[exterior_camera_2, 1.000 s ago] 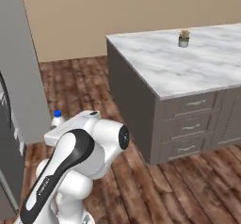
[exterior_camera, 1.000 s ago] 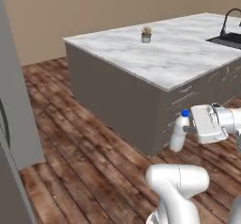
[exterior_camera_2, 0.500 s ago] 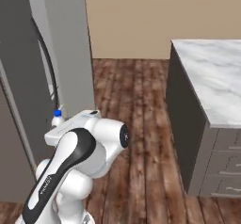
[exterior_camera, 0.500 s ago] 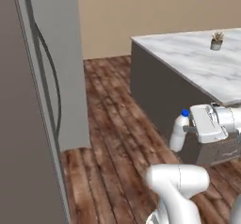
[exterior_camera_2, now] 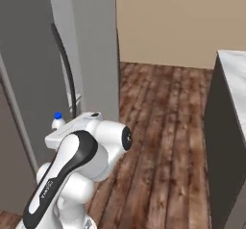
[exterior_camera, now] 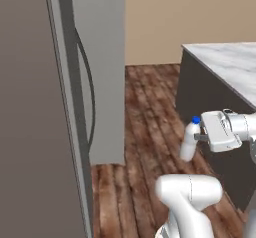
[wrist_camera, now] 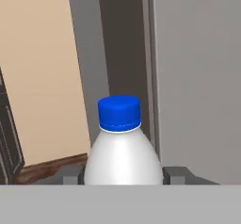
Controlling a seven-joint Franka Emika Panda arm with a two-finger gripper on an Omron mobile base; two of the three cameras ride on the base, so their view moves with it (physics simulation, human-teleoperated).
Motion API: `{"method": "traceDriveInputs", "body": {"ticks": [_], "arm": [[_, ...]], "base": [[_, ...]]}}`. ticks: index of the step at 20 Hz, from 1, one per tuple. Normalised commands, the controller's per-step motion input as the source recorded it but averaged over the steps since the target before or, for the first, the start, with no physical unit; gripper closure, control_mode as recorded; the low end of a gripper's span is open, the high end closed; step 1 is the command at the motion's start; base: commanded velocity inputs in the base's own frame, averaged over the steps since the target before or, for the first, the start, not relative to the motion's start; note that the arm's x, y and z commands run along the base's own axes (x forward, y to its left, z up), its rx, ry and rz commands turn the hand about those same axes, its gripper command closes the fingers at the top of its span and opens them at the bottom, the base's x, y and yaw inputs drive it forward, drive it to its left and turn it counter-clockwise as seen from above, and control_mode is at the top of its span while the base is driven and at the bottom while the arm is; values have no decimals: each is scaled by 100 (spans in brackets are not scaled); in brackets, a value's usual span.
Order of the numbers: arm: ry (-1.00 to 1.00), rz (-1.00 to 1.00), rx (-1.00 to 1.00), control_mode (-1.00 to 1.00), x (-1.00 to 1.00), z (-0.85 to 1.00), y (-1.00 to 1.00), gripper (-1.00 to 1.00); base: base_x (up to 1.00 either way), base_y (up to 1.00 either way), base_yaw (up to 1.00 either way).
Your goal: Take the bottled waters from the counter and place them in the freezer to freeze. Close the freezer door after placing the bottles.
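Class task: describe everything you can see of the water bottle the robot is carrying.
The bottled water is a small whitish, opaque-looking plastic bottle with rounded shoulders and a bright blue screw cap. It stands upright in mid-air above the wooden floor, clamped at its sides by the gripper, facing the tall grey freezer. Nothing else touches it.

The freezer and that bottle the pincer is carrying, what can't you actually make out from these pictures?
- Freezer interior: hidden in both base views behind its grey door panels.
- Bottle lower half: hidden behind the grey gripper body in the hand view.
- Bottle body, right base view: hidden behind the arm, only the cap and shoulder visible.
- Counter: cut off at the right edge, left base view.
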Motion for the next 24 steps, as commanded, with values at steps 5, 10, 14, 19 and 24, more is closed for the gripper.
{"method": "traceDriveInputs", "body": {"ticks": [5,10,14,19,24], "arm": [[0,0,0,100,0,0,0,100],[0,0,0,100,0,0,0,100],[0,0,0,100,0,0,0,100],[0,0,0,100,0,0,0,100],[0,0,0,100,0,0,0,100]], "base": [[70,-11,35],[65,-6,39],[54,-34,45],[37,-40,49],[25,-54,56]]}}
